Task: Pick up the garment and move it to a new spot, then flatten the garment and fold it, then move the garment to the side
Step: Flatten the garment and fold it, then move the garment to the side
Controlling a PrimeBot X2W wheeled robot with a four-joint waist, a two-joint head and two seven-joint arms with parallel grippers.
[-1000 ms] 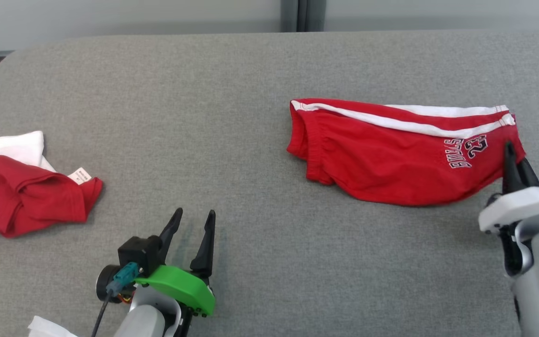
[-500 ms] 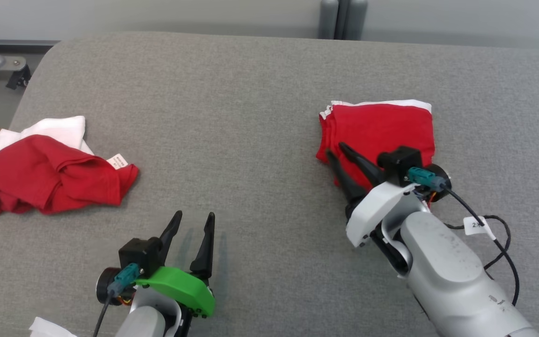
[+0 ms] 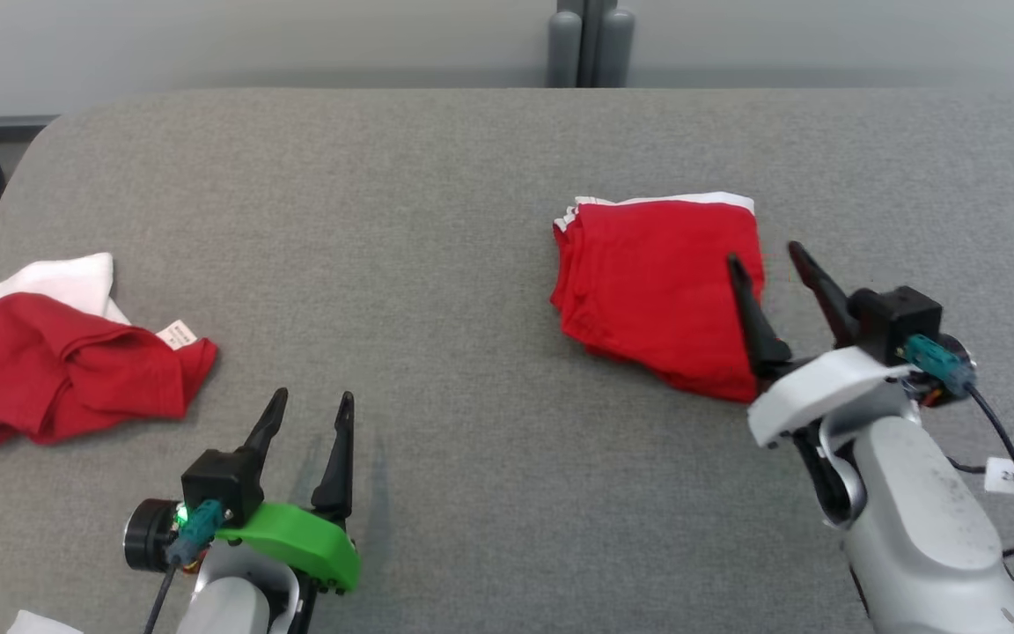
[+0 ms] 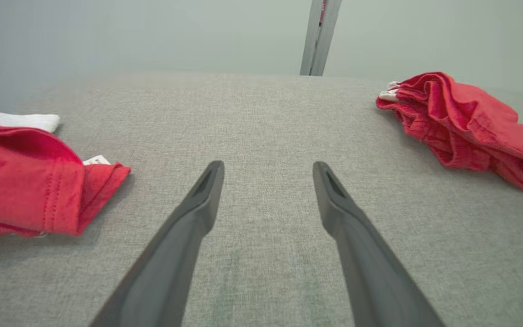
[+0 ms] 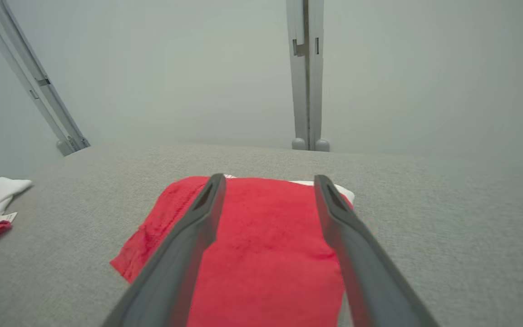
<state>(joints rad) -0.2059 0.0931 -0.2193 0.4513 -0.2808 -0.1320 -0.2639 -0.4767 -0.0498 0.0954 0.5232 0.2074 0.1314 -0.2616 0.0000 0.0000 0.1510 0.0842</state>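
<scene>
Lying folded into a thick red block, the shorts (image 3: 648, 291) sit right of centre on the grey table (image 3: 366, 202), long axis running far to near, white trim along the far edge. The right gripper (image 3: 762, 254) is spread wide and empty over their right edge, perhaps touching. The left gripper (image 3: 313, 396), equally wide and empty, hovers well apart, near a red shirt (image 3: 58, 370).

Head camera high over the table (image 3: 437, 176); wrist cameras low, forward; folded garment (image 3: 657, 282) in all.
</scene>
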